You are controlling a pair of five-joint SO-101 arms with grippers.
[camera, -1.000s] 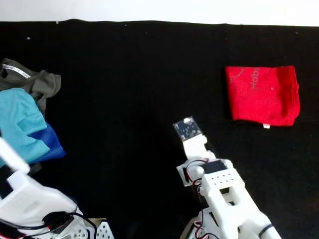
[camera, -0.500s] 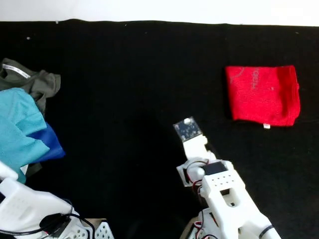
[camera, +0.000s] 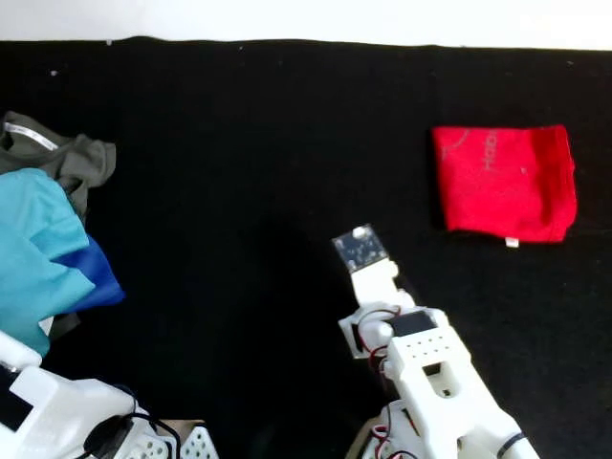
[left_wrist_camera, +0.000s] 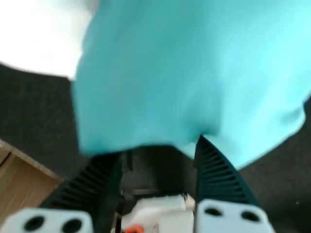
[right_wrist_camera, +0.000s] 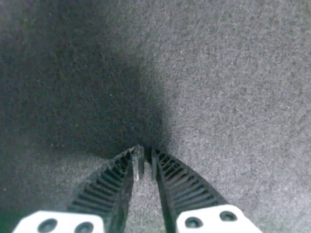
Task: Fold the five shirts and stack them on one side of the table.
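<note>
Folded red cloth shirt (camera: 504,182) lies flat at far right of black felt worktop (camera: 239,115). Heap at left edge: turquoise shirt (camera: 33,244) on top, royal-blue shirt (camera: 96,277) and olive-grey shirt (camera: 62,158) beneath.

Left pincer (left_wrist_camera: 159,147): jaws spread wide, turquoise fabric at the tips, nothing clamped.

Right pincer (right_wrist_camera: 144,162): jaws closed on nothing, over bare worktop.

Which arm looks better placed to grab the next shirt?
Left, probably: the left gripper is open right at the teal shirt; the right gripper is shut over the table, away from it.
</note>
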